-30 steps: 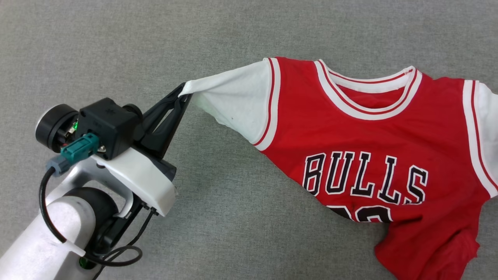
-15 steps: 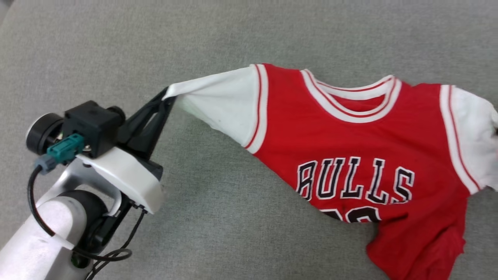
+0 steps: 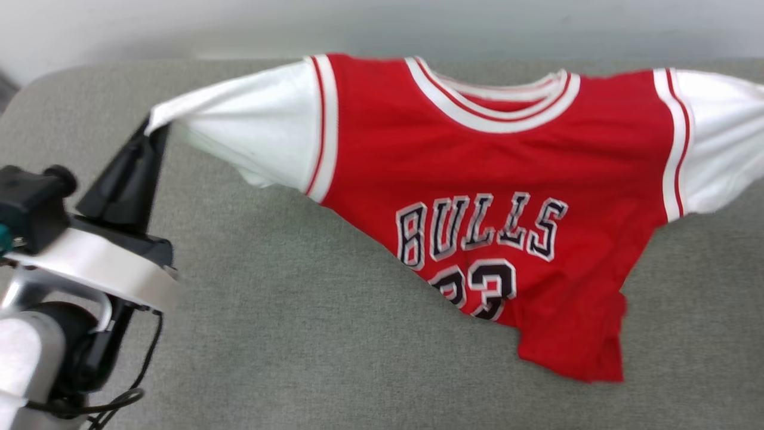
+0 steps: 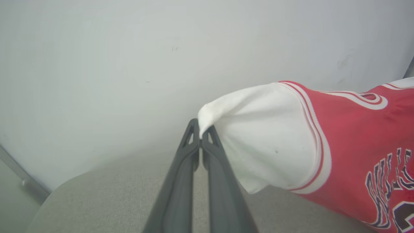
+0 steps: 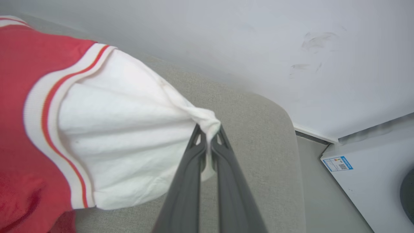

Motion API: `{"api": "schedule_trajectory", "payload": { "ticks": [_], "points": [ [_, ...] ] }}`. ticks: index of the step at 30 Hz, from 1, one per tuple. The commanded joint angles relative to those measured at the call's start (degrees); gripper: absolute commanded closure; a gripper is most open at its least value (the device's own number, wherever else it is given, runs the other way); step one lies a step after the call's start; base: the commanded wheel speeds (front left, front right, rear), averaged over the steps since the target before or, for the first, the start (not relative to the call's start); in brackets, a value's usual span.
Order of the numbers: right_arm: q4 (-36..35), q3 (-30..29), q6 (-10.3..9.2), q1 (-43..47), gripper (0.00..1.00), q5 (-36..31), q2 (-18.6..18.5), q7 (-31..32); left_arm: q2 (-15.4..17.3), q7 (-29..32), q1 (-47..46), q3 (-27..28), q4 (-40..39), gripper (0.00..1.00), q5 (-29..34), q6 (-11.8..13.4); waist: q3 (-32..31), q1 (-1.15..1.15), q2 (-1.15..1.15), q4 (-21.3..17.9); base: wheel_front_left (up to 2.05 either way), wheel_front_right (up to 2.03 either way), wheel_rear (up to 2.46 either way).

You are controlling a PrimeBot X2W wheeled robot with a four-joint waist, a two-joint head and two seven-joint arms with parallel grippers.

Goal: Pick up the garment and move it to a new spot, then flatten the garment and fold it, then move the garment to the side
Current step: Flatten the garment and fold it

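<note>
The garment is a red jersey with short white sleeves, black "BULLS" lettering and a number. It hangs stretched between its two sleeves above the grey surface, its lower hem drooping to touch the surface at lower right. My left gripper is shut on the tip of the left sleeve, its jaws pinched together. In the right wrist view my right gripper is shut on the bunched tip of the other white sleeve.
A grey padded surface lies under the garment, its rounded corners at the far left and at the right. A pale wall stands behind it. A white cabinet top with a label sits beyond the right edge.
The right sleeve has been taken hold of and raised. The garment now hangs spread between both sleeves, with more of the number showing. The head view has tilted up toward the wall.
</note>
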Motion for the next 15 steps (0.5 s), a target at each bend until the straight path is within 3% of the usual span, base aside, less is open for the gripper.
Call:
{"api": "schedule_trajectory", "payload": {
  "ticks": [1, 15],
  "points": [
    [-0.6, -0.2, -0.04, -0.8, 1.00, 0.2, 0.2, -0.4, 0.5, -0.5, 0.5, 0.6, -0.3, 1.00, 0.1, 0.5, -1.6, 0.00, 0.00, -1.2, 0.00, 0.00, 0.00],
    [-16.2, -2.6, -0.05, -3.1, 1.00, -0.7, 0.4, -0.3, 7.7, -0.6, -1.3, 13.2, -9.1, 1.00, 0.1, 4.8, -6.9, 0.00, 0.00, -3.8, 0.00, 0.00, 0.00]
  ]
}}
